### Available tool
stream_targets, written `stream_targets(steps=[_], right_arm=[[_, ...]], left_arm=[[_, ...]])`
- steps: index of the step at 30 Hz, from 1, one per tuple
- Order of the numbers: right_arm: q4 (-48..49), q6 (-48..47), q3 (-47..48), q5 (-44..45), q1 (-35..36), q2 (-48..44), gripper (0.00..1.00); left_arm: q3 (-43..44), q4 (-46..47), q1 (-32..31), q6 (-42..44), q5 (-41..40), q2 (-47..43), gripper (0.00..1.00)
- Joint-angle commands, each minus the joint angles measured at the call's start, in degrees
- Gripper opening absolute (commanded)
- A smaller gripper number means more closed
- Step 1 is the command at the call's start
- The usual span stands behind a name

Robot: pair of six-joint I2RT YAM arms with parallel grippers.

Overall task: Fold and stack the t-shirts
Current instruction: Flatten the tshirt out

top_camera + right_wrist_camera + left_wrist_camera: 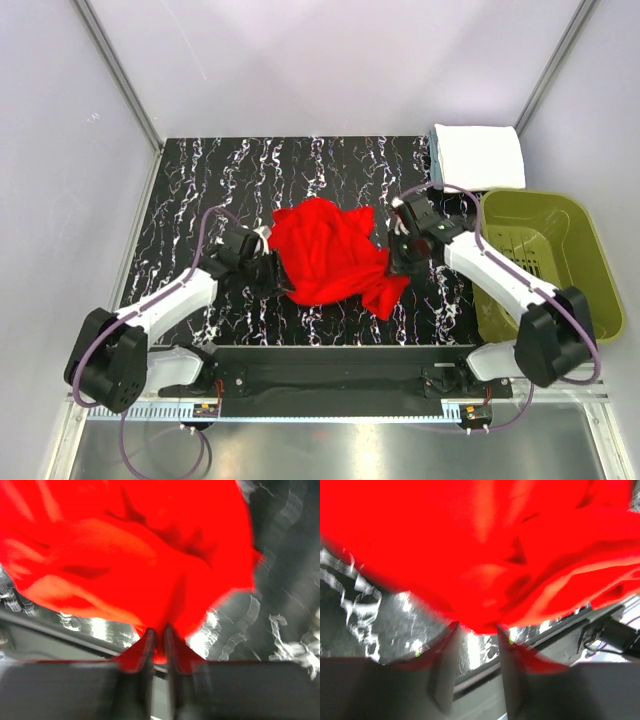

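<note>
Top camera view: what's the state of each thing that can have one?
red t-shirt: crumpled, unfolded, mid-table.
folded shirts: folded, stacked at the far right corner.
basket: upright, looks empty.
left claw: open, at the red t-shirt's edge.
right claw: shut on the red t-shirt.

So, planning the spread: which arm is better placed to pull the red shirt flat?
Right, probably: the right gripper is shut on the red t-shirt, while the left gripper stands open, cloth only at its tips.
</note>
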Motion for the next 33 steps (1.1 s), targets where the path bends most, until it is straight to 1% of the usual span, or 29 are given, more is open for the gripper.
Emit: stream_targets(steps=[1, 2, 3, 4, 5, 6, 7, 8, 9, 10, 11, 12, 13, 14, 15, 16, 17, 19, 21, 24, 25, 26, 27, 28, 29, 30, 31, 32, 33], right_arm=[[-3.82, 0.15, -2.44, 7.08, -1.42, -8.22, 0.24], [-5.4, 0.15, -2.18, 7.08, -1.51, -9.29, 0.28], [-5.59, 0.15, -0.96, 6.64, -1.51, -10.26, 0.37], [-5.51, 0.24, 0.01, 5.59, -1.51, -11.57, 0.42], [-4.63, 0.5, 0.98, 4.97, -1.42, -11.76, 0.47], [-3.49, 0.76, 2.55, 4.36, -1.42, -11.24, 0.49], [-1.92, 1.02, 3.09, 2.52, -1.51, -9.41, 0.49], [2.62, 1.03, 3.44, 0.68, -1.51, -7.99, 0.49], [5.37, 1.03, 3.71, -1.69, -1.51, -6.5, 0.47], [7.92, 1.64, 3.97, -4.5, -1.51, -2.83, 0.42], [10.81, 1.73, 4.58, -4.87, -1.51, -0.97, 0.4], [11.63, 1.56, 6.59, -5.14, -1.42, 0.97, 0.39], [12.24, 0.77, 7.92, -4.71, -1.51, 4.9, 0.4], [13.03, 0.15, 9.32, -4.35, -1.42, 6.94, 0.41], [13.39, -0.98, 12.03, -4.0, -1.51, 9.05, 0.43], [13.83, -2.04, 13.37, -3.48, -1.51, 13.25, 0.46], [13.74, -3.96, 16.16, -3.38, -1.51, 15.46, 0.56], [12.17, -6.08, 19.34, -1.9, -1.42, 21.43, 0.63], [12.34, -8.89, 22.06, -3.37, -1.51, 25.92, 0.7], [13.04, -13.11, 25.58, -4.61, -1.51, 30.68, 0.72], [12.61, -14.6, 26.64, -4.09, -1.6, 33.82, 0.73], [12.25, -15.14, 28.91, -3.48, -1.6, 35.42, 0.73], [11.99, -15.49, 30.07, -2.86, -1.51, 36.83, 0.72], [11.72, -16.02, 31.21, -2.59, -1.6, 39.28, 0.67], [11.11, -16.81, 33.74, -2.77, -1.51, 40.26, 0.58], [10.85, -16.99, 35.07, -1.81, -1.6, 41.66, 0.44], [10.5, -17.08, 36.48, -0.67, -1.6, 42.2, 0.16], [9.45, -17.51, 39.89, 0.73, -1.6, 42.55, 0.06], [7.26, -18.13, 41.84, 4.66, -1.6, 43.34, 0.0]], left_arm=[[1.41, 1.83, -0.11, -0.46, -4.93, -2.49, 0.52], [3.15, 0.77, 0.07, -0.29, -6.79, -2.85, 0.62], [4.3, -1.33, 0.42, -0.11, -8.2, -3.2, 0.76], [5.44, -2.13, 1.9, 0.67, -9.6, -3.03, 0.78], [7.8, -3.1, 3.05, 1.2, -9.71, -2.5, 0.79], [9.13, -3.45, 5.15, 1.99, -10.32, -0.59, 0.79], [10.36, -3.81, 6.12, 3.31, -12.67, 0.91, 0.79], [12.99, -4.16, 7.0, 4.19, -13.65, 2.58, 0.79], [14.58, -4.42, 7.8, 5.16, -14.53, 6.43, 0.79], [17.9, -4.86, 8.76, 7.25, -16.19, 8.64, 0.79], [19.59, -5.39, 9.12, 8.32, -16.65, 11.01, 0.79], [21.43, -5.57, 9.56, 9.2, -16.65, 15.73, 0.79], [24.93, -5.74, 9.82, 10.6, -14.91, 18.13, 0.78], [26.79, -5.92, 10.0, 11.22, -13.41, 20.42, 0.77], [28.64, -6.09, 10.09, 11.75, -12.35, 24.53, 0.76], [30.31, -6.44, 10.09, 12.71, -11.47, 26.22, 0.75], [32.94, -6.62, 10.09, 13.25, -11.55, 28.76, 0.75], [35.59, -7.67, 10.09, 14.21, -13.21, 30.71, 0.75], [39.19, -8.82, 10.09, 15.35, -13.31, 33.6, 0.77], [43.24, -9.35, 10.09, 16.77, -10.33, 38.35, 0.76], [44.29, -9.43, 10.09, 16.59, -7.89, 39.41, 0.74], [44.39, -8.83, 10.09, 16.42, -6.47, 40.56, 0.7], [44.39, -8.82, 10.09, 16.15, -5.32, 40.83, 0.64], [44.3, -9.17, 10.09, 15.89, -4.79, 40.83, 0.41], [44.13, -10.48, 10.18, 15.8, -5.83, 39.79, 0.31], [43.87, -11.27, 10.52, 15.63, -7.41, 38.73, 0.22], [43.34, -11.8, 11.05, 15.1, -9.07, 37.33, 0.07], [41.68, -12.16, 11.84, 14.66, -9.35, 35.84, 0.0], [39.14, -12.07, 13.59, 13.44, -9.44, 32.34, 0.0]])
